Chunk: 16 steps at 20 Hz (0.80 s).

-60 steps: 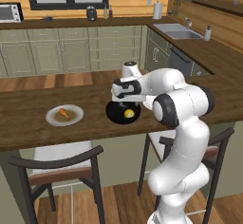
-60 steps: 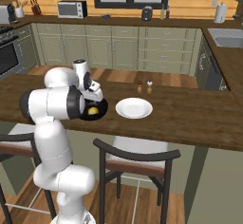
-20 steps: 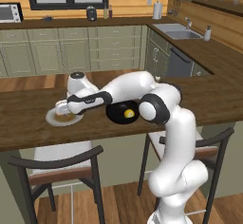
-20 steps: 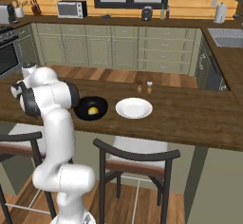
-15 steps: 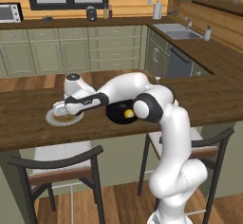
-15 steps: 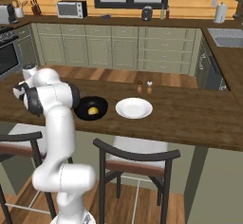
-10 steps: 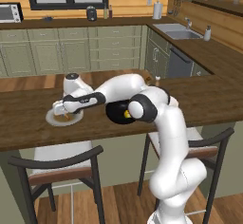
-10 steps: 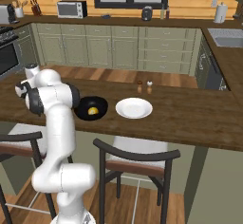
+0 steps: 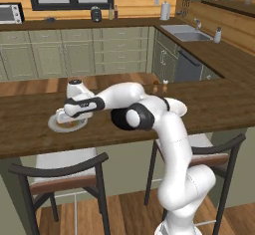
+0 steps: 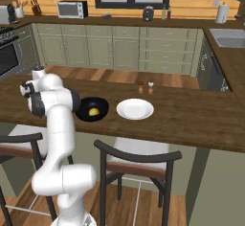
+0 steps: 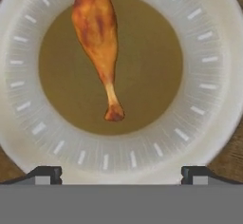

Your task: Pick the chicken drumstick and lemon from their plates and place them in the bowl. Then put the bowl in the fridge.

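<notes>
The orange-brown chicken drumstick (image 11: pixel 97 28) lies on the grey-rimmed plate (image 11: pixel 209 76), thick end away from me and thin bone end pointing toward my fingertips. My gripper (image 11: pixel 121 174) hangs straight above this plate, open, with nothing between its fingers. In the left base view the gripper (image 9: pixel 63 115) is low over that plate (image 9: pixel 56 125) at the counter's left. The black bowl (image 10: pixel 85 106) sits mid-counter with the yellow lemon (image 10: pixel 94 111) inside. The plain white plate (image 10: pixel 135 108) to the right of the bowl is bare.
Salt and pepper shakers (image 10: pixel 145 86) stand behind the white plate. Two dark chairs (image 10: pixel 136 160) are tucked under the counter's front edge. My own arm (image 9: pixel 134 104) stretches across the counter over the bowl. A sink (image 9: pixel 187 31) is at the back right.
My arm has swung left from above the bowl to above the grey-rimmed plate and settled lower over the drumstick. The lemon stays in the bowl.
</notes>
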Motion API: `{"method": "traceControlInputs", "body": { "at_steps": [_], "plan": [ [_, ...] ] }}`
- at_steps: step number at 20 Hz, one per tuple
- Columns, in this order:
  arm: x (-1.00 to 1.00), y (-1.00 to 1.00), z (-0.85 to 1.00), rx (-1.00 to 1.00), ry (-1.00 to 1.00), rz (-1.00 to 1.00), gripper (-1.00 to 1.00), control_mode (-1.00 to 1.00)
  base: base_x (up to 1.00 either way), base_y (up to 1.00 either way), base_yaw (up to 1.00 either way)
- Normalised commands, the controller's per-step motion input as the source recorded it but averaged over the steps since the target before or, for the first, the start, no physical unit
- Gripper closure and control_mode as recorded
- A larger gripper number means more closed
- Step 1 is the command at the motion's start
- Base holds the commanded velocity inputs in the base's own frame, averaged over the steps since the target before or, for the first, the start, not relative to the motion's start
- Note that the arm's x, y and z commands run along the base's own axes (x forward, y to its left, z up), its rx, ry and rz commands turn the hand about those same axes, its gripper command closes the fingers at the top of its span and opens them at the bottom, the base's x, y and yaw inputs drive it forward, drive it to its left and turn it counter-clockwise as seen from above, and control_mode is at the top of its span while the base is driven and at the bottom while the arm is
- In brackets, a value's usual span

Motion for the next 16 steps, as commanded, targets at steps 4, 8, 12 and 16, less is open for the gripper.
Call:
{"method": "traceControlInputs", "body": {
  "at_steps": [4, 8, 12, 16],
  "plan": [
    [0.17, 0.01, 0.00, 0.00, 0.00, 0.00, -1.00, -1.00, 0.00, 0.00, 0.00],
    [0.02, 0.08, -0.13, -0.01, 0.00, 0.00, -1.00, -1.00, 0.00, 0.00, 0.00],
    [0.08, 0.11, -0.24, -0.01, 0.00, 0.00, -1.00, -1.00, 0.00, 0.00, 0.00],
    [0.12, 0.04, -0.11, 0.00, 0.00, 0.00, -1.00, -1.00, 0.00, 0.00, 0.00]
  ]
}}
